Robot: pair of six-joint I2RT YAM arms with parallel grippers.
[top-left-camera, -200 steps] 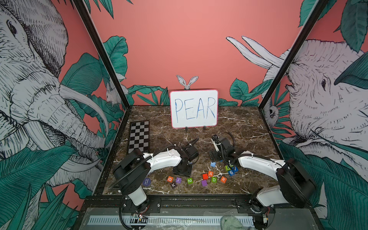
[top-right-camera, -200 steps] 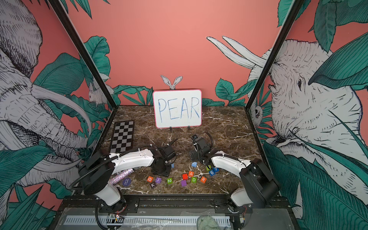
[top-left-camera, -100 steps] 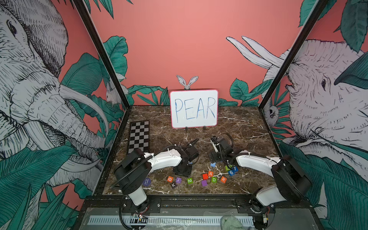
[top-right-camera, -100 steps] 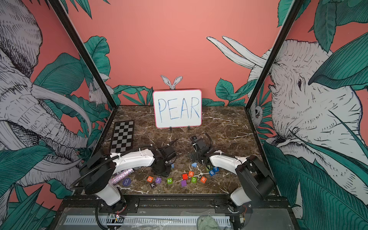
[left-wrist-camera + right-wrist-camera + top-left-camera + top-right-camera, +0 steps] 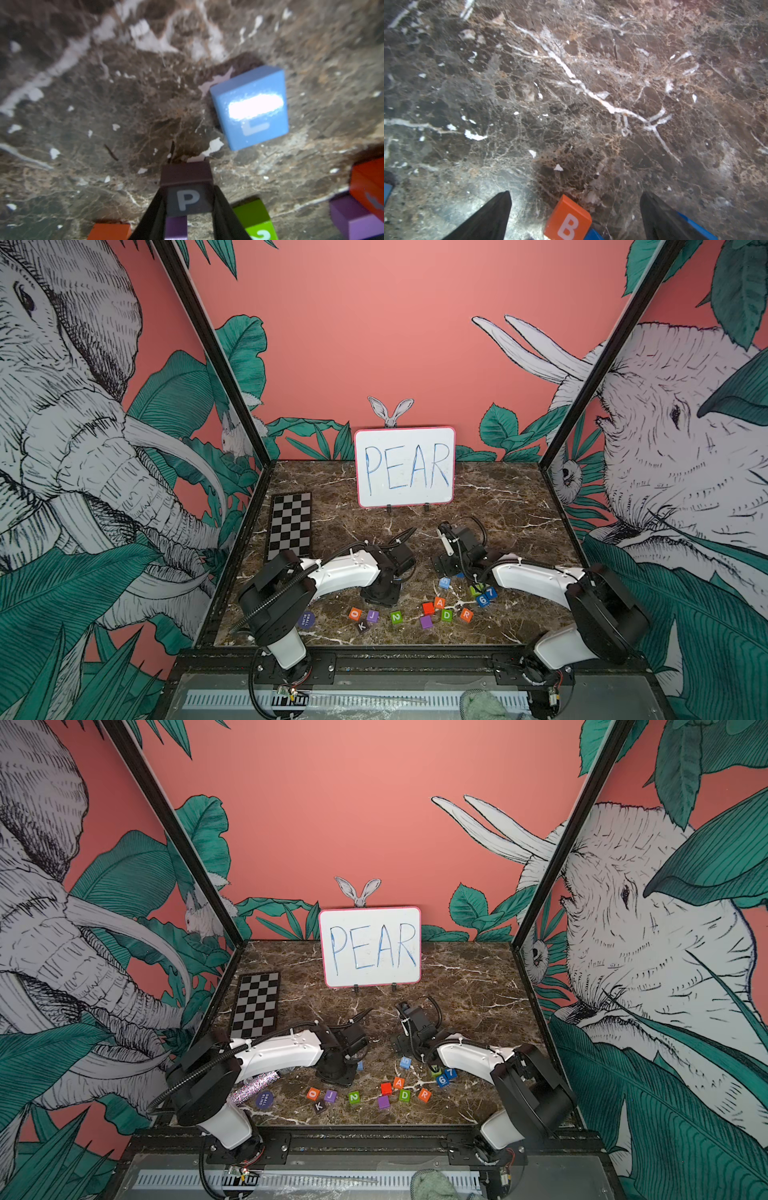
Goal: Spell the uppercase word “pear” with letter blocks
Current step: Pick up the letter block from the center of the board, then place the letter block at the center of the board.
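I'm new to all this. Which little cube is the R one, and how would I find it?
Start at the whiteboard reading PEAR at the back of the marble table, then come forward to the scattered cubes near the front edge. The R block is the orange cube at the right end of the front row, beside the green D block; the orange A block sits further back.

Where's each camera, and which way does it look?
Top views: high in front, looking down toward the whiteboard; both arms show.
Left wrist: on that arm, facing the table; left claw pinches the P block.
Right wrist: on that arm, facing the table; right claw open.
Shared: left wrist and both top views show the green 2 block.
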